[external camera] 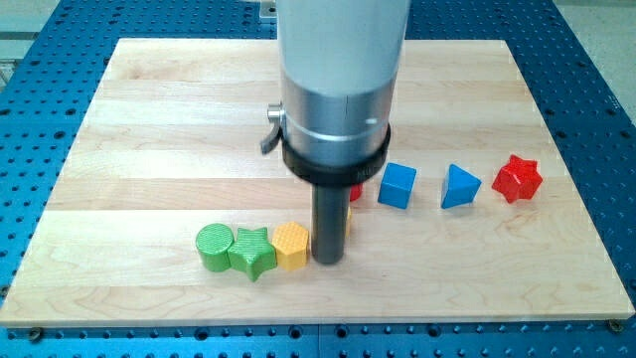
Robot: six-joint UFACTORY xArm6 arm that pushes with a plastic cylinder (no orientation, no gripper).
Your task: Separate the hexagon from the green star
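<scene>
Now, you read this top to bottom.
Board: you see a pale wooden board (149,149) with grain running left to right, lying flat and filling most of the view.
Surround: you see a blue perforated table (40,179) around the board on every side, with a grey strip at the far edge.
Hexagon: your yellow hexagon (290,245) sits near the front of the board, a little left of centre, ribbed on top.
Green star: your green star (252,252) lies just left of the hexagon, and the two touch side to side.
Green cylinder: you find a green cylinder (214,246) touching the star's left side, so the three make a tight row.
My tip: you see my tip (328,261) resting on the board just right of the hexagon, touching or nearly touching it.
Hand state: you have a bare rod here, with nothing to clench or release, and it holds nothing.
Arm body: you lose much of the far centre of the board behind the wide silver housing (338,89) above the rod.
Hidden blocks: you can glimpse a red piece (355,193) and a sliver of yellow (349,214) beside the rod, shapes unclear.
Blue cube: you see it (397,185) right of the rod, well apart from the row.
Blue triangle: you see it (459,187) further right.
Red star: you see it (518,178) furthest right.
</scene>
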